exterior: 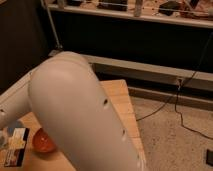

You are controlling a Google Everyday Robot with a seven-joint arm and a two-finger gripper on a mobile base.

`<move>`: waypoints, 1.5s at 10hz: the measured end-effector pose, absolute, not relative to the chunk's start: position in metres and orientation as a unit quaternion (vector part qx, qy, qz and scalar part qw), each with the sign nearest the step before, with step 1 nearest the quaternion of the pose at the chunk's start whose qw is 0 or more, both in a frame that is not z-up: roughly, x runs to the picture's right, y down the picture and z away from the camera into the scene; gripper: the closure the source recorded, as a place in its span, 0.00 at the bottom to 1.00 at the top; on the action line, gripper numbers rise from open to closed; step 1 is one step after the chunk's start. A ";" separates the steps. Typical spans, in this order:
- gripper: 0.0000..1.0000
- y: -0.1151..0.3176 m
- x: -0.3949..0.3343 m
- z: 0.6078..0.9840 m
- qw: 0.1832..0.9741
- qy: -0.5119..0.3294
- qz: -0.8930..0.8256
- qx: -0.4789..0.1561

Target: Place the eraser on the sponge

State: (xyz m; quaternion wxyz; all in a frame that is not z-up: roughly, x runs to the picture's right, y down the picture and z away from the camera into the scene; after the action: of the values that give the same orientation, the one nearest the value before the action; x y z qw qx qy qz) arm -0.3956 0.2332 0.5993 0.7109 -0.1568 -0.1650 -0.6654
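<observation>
**Arm fills your view; end effector partly in sight**

Your arm's thick white link [85, 120] slants from the upper left down to the bottom edge. It takes up the middle of the view and covers most of the wooden tabletop [122, 97]. A second white segment [11, 105] reaches off to the left edge.

You'll find only part of the end effector in view. It is closed tight, but you cannot tell whether it has hold of anything.

At the lower left, a pale rectangular block with dark edges, part of the end effector, shows just beside an orange bowl [44, 142]. You cannot make out the sponge.

To the right, a black cable [159, 106] trails across the speckled floor [170, 142]. A dark shelf rack [135, 17] runs along the top of the view.
</observation>
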 end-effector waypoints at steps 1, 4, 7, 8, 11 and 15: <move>1.00 0.236 -0.385 0.597 0.726 -0.168 -0.649 -0.155; 1.00 0.247 -0.340 0.605 0.777 -0.185 -0.583 -0.146; 1.00 0.247 -0.291 0.619 0.818 -0.192 -0.524 -0.139; 1.00 0.244 -0.277 0.624 0.827 -0.192 -0.510 -0.137; 1.00 0.247 -0.247 0.639 0.841 -0.196 -0.483 -0.143; 1.00 0.252 -0.223 0.667 0.846 -0.207 -0.461 -0.168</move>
State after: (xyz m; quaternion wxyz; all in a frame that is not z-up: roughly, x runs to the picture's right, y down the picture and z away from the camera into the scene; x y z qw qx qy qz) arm -0.2233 0.2520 0.6672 0.8465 -0.1683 -0.2074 -0.4606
